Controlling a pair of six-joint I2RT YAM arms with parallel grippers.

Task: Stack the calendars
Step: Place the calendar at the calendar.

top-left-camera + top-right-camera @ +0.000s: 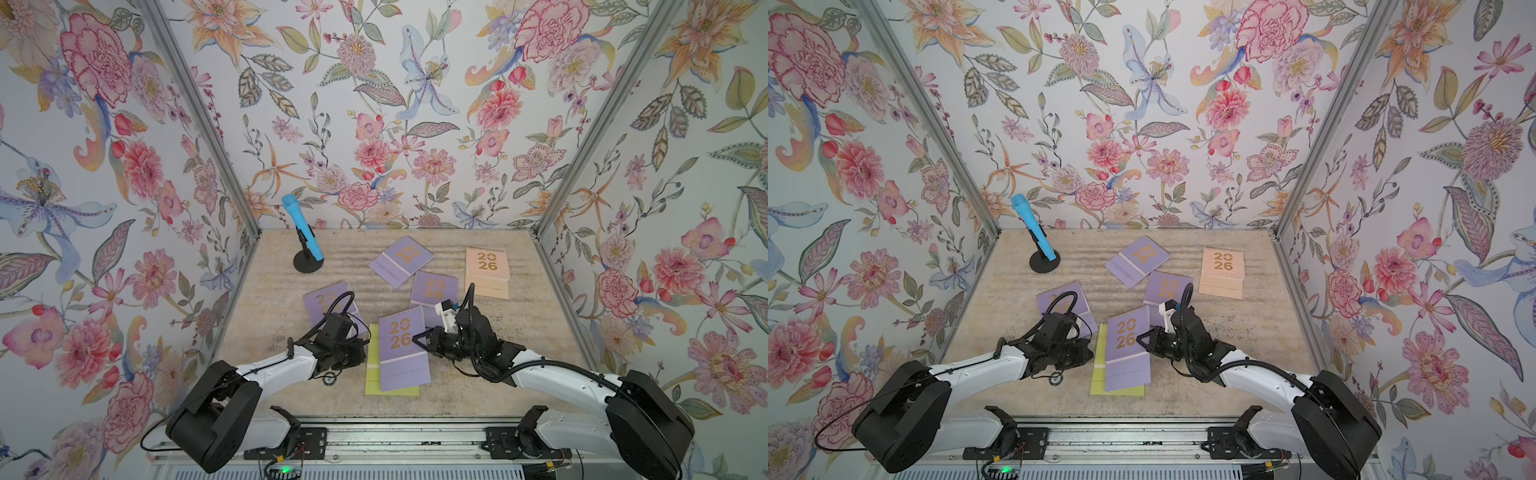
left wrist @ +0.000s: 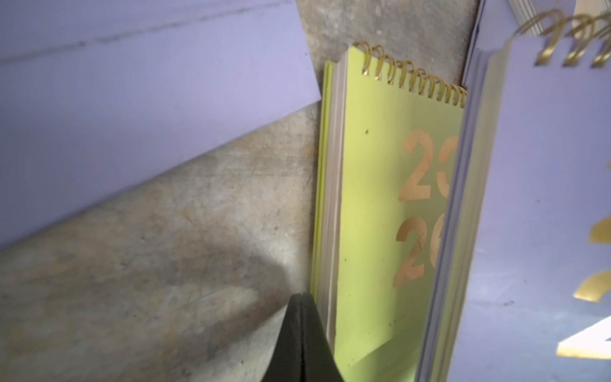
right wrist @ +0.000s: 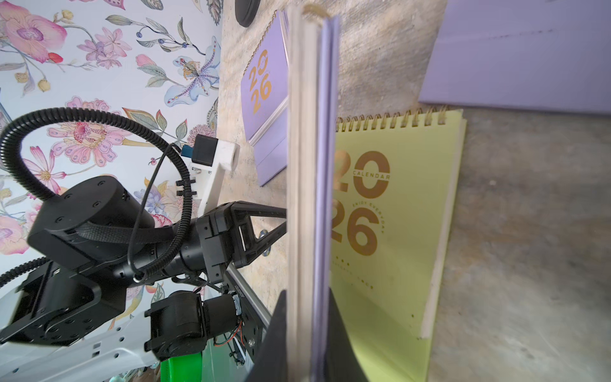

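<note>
My right gripper (image 1: pixel 417 338) is shut on the right edge of a lavender calendar (image 1: pixel 401 351), which sits over a yellow-green calendar (image 1: pixel 372 376) at the table's front. The right wrist view shows that lavender calendar (image 3: pixel 310 198) edge-on between the fingers, with the yellow-green one (image 3: pixel 396 215) flat beneath. My left gripper (image 2: pixel 301 299) is shut and empty, its tip beside the yellow-green calendar's (image 2: pixel 380 215) left edge. A lavender calendar (image 1: pixel 326 301) lies partly under the left arm. Two more lavender calendars (image 1: pixel 401 259) (image 1: pixel 434 289) and a peach one (image 1: pixel 487 270) lie further back.
A blue microphone (image 1: pixel 301 232) on a black stand is at the back left. Flowered walls with metal corner posts close in the table on three sides. A metal rail (image 1: pixel 374 440) runs along the front edge.
</note>
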